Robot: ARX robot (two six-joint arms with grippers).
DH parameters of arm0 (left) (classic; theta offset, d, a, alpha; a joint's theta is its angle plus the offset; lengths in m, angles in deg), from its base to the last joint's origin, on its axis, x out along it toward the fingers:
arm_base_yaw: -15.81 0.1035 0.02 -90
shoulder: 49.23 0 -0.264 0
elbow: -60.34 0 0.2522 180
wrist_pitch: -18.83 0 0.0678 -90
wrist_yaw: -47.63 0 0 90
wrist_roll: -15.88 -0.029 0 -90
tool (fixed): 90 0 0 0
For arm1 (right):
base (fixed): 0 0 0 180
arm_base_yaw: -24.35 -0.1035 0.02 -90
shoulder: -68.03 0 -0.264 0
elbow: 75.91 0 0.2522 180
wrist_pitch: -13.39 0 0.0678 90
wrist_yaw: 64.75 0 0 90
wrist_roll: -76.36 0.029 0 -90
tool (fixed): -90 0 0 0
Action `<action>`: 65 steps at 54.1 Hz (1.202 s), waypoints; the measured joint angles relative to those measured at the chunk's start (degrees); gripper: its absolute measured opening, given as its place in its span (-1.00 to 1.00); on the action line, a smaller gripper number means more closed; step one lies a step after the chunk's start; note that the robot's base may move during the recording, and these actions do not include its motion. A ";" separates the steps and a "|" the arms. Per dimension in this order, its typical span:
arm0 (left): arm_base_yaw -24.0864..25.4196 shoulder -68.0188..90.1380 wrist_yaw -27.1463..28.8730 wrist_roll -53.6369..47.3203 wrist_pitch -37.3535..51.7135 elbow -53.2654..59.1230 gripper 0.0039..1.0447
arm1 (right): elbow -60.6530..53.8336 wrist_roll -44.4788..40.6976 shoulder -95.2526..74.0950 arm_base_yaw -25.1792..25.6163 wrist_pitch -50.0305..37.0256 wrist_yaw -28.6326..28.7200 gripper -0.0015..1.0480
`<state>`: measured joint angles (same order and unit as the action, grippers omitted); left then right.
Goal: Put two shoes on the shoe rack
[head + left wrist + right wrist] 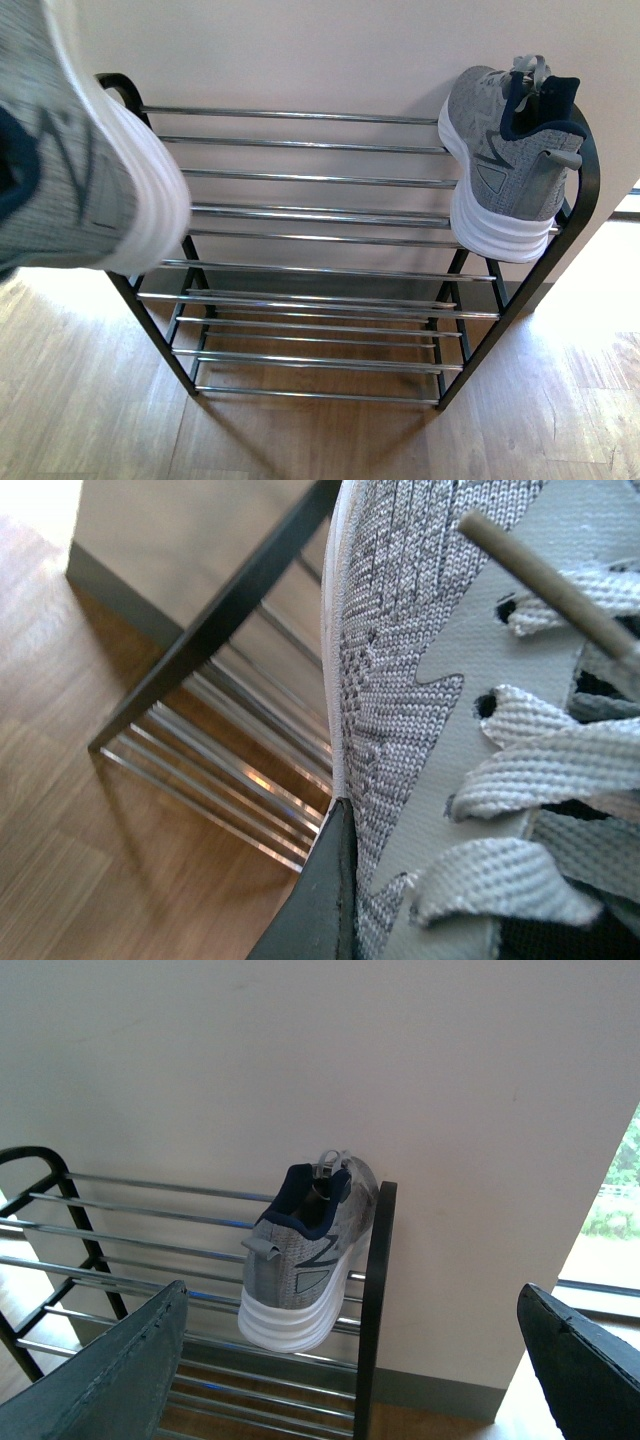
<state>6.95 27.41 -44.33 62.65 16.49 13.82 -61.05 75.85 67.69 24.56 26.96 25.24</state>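
Note:
A grey knit sneaker (80, 150) with a white sole fills the near left of the front view, held up beside the left end of the shoe rack (300, 215). My left gripper is shut on it; in the left wrist view one dark finger (320, 900) presses the sneaker's knit side (400, 680) next to the laces. A second grey sneaker (510, 160) lies on the rack's top shelf at its right end, heel toward me, sole over the front rods. In the right wrist view my right gripper (350, 1360) is open and empty, back from that sneaker (305, 1255).
The rack (120, 1250) stands against a pale wall (320, 50) on a wood floor (90, 400). Its lower shelves (320, 340) hold nothing that shows. A window opening (610, 1220) lies past the wall's right corner.

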 joint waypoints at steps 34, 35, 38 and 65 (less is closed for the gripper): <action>-8.76 31.69 -11.56 -10.88 -23.61 -37.24 -0.97 | 0.00 0.02 0.00 0.00 0.00 0.00 0.82; -9.16 32.44 -11.67 -11.04 -24.09 -38.25 -0.97 | 0.00 0.02 0.00 0.00 0.00 0.00 0.82; -10.25 34.56 -12.15 -11.47 -25.27 -41.20 -0.97 | 0.00 0.04 0.00 0.00 0.00 0.00 0.82; -14.03 46.51 -15.91 -12.35 -29.83 -57.35 -0.97 | 0.00 0.07 0.00 0.00 0.00 0.00 0.82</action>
<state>-7.08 73.92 -60.24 50.30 -13.35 -43.53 -61.05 75.91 67.69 24.56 26.96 25.24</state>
